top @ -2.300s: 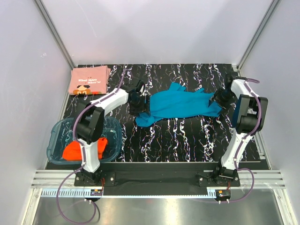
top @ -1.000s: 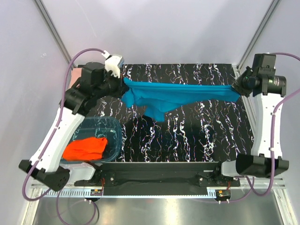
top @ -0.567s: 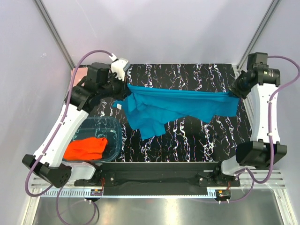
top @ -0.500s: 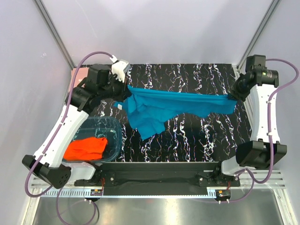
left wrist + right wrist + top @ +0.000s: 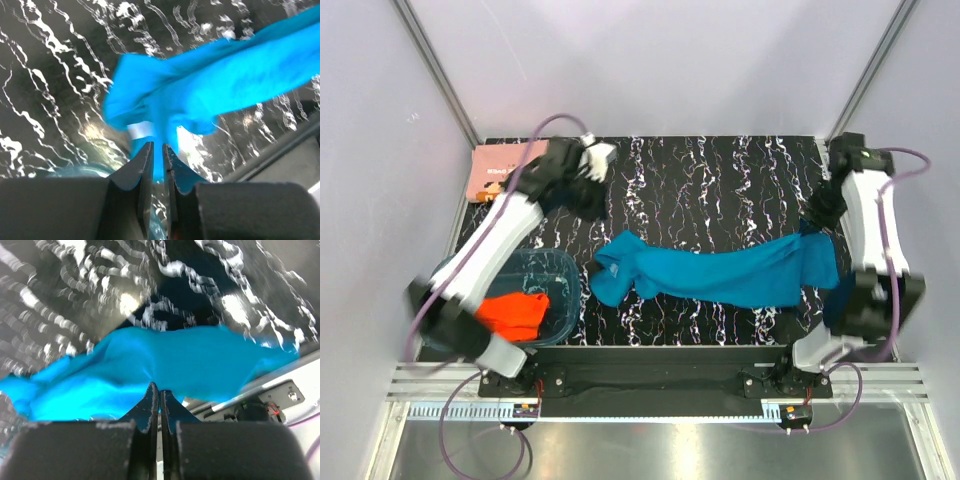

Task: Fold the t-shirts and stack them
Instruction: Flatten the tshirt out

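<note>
L arm [image 5: 505,228] is stretching long from its base, reaching up and toward back-left over the surface [image 5: 720,170]. Its wrist is sitting near the back-left corner, motion-blurred in top view. L fingers [image 5: 146,157] are standing slightly apart, thin gap showing btwn them, nothing in it. They're pointing down at the teal shirt [image 5: 720,275], hanging clear of it, no contact.

R arm [image 5: 865,215] is standing tall at the right edge, wrist dipping down toward the surface. R fingers [image 5: 151,397] are pressing together. Teal cloth is running right up to the tips, so they look to be pinching the shirt's right end. In top view that end is rising off the surface toward the R wrist.

Teal shirt is lying as a long rumpled band, left to right, across the near-middle of the surface. Its left end is sitting bunched just beside the tub [image 5: 565,290], w/ a white tag [image 5: 141,130] showing in L wrist view.

Orange-red shirt [image 5: 515,312] is sitting crumpled inside the tub at front-left, L arm passing over part of the tub. Pink shirt [image 5: 495,165] w/ dark print is lying folded at the back-left corner, partly covered by the L arm, well apart from the teal one.
</note>
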Tool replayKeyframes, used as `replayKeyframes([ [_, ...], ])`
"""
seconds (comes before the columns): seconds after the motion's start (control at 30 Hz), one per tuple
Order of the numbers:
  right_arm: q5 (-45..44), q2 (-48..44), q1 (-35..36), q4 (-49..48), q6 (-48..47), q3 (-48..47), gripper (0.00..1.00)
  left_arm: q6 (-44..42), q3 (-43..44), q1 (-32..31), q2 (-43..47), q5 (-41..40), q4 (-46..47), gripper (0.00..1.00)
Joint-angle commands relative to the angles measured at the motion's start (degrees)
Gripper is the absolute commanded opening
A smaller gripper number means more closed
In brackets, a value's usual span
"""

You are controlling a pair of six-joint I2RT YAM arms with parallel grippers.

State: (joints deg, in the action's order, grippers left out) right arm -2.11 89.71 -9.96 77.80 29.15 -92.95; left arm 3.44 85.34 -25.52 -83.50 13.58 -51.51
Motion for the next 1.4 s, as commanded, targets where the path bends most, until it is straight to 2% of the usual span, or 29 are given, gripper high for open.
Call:
replayKeyframes([
  [0.0,-1.24,14.93,-0.33,-6.07,-0.93,-4.42,0.02,1.99,20.71,0.56,-19.19,-9.06,-11.64,0.14],
  [0.03,-1.23,18.27,-0.33,-7.39,-2.06,-6.79,0.07,4.44,25.96,0.56,-23.59,-13.19,-15.34,0.11],
  [0.07,-1.93,24.48,-0.24,-7.40,-2.42,-12.03,0.08,4.99,30.28,0.56,-28.51,-17.76,-17.81,0.11],
  [0.1,-2.89,27.68,-0.33,-6.88,-3.04,-15.48,0.08,5.17,30.50,0.56,-28.03,-17.98,-15.93,0.19],
  [0.17,-3.34,35.66,-0.33,-3.98,-5.15,-25.38,0.18,6.05,27.17,0.47,-24.19,-13.96,-10.93,0.34],
  [0.2,-4.91,37.45,-0.41,-3.19,-5.41,-27.96,0.26,5.88,24.72,0.30,-21.81,-10.37,-8.29,0.44],
  [0.23,-5.53,39.03,-0.59,-1.18,-5.33,-32.25,0.34,5.70,17.22,-0.14,-19.61,-5.20,-5.13,0.48],
  [0.27,-5.45,40.96,-0.59,-0.29,-5.33,-33.86,0.45,5.70,14.10,-0.67,-17.68,-3.15,-0.31,0.52],
  [0.33,-4.49,40.72,-0.59,0.42,-4.63,-33.19,0.53,3.95,5.41,-3.39,-12.75,1.25,3.50,0.59],
  [0.4,-3.78,36.87,-0.59,-0.63,-4.27,-28.89,0.64,2.89,0.90,-5.93,-10.11,1.53,6.41,0.63],
  [0.5,-3.08,27.91,-0.50,-5.18,-4.01,-16.51,0.65,1.92,-4.12,-10.68,-9.92,1.98,7.21,0.63],
  [0.57,-2.72,20.90,-0.59,-6.69,-3.84,-6.76,0.63,2.01,-5.79,-11.66,-10.27,3.20,7.21,0.60],
  [0.7,-1.50,10.76,-1.38,-11.69,-1.03,9.16,0.41,1.66,-7.64,-14.81,-10.19,5.75,9.05,0.49],
  [0.73,-1.32,8.66,-1.73,-13.79,-0.67,13.89,0.38,1.74,-7.56,-15.26,-10.71,6.62,9.23,0.49],
  [0.8,1.21,7.67,-2.70,-16.70,-0.93,17.52,0.35,2.44,-7.65,-16.66,-11.68,6.55,10.02,0.50],
  [0.9,1.67,8.72,-2.79,-17.85,-1.72,20.70,0.39,5.25,-7.12,-17.20,-15.10,1.81,8.62,0.61],
  [0.93,1.93,9.68,-2.79,-18.03,-1.81,21.48,0.45,5.78,-6.77,-17.20,-16.07,-0.90,7.14,0.62],
  [1.03,3.34,10.74,-2.79,-19.00,-1.81,22.89,0.53,5.26,-6.94,-17.20,-19.32,-5.74,5.19,0.64],
  [1.13,2.46,11.80,-2.79,-19.27,-2.42,23.16,0.55,4.21,-6.51,-17.11,-22.57,-7.60,4.49,0.64],
  [1.2,2.46,12.15,-2.79,-19.09,-2.86,22.81,0.56,4.12,-6.33,-16.85,-23.98,-8.31,5.97,0.63],
  [1.23,2.46,12.15,-2.79,-19.00,-3.04,22.64,0.56,4.20,-6.07,-16.41,-24.94,-8.48,6.59,0.56],
  [1.37,2.46,12.77,-2.79,-17.95,-3.48,21.06,0.55,4.90,-0.37,-13.43,-28.02,-12.07,5.72,0.12],
])
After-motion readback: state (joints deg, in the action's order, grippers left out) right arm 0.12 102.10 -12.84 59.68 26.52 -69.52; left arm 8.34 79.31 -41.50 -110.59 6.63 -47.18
